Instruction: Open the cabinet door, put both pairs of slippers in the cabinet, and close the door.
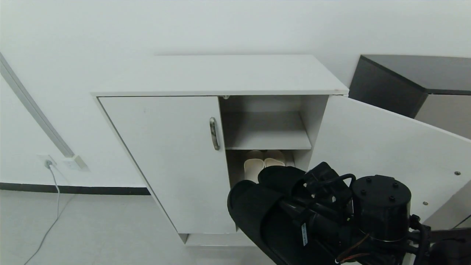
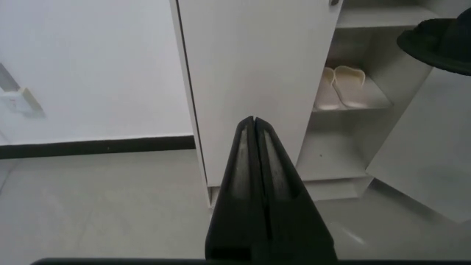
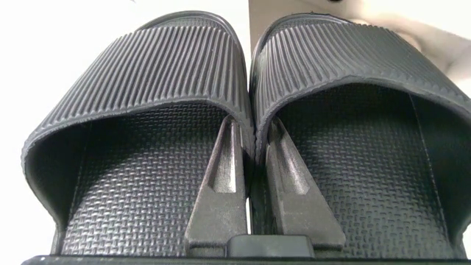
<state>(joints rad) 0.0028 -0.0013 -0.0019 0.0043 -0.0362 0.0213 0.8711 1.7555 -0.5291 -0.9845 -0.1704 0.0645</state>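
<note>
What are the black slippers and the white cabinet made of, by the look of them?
The black slippers: probably moulded rubber or foam, matte; ribbed straps, diamond-textured footbeds. The cabinet: likely laminated board, smooth matte white panels. Its handle looks like brushed metal.

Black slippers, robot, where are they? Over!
Right gripper shut on black slippers, before the open cabinet. Left gripper shut. White slippers already inside.

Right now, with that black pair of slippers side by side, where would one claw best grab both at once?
By the two inner edges where the black slippers touch, coming in from the open heel side. The straps arch over, leaving room for one finger inside each slipper, so the right claw pinches both walls together, as here.
</note>
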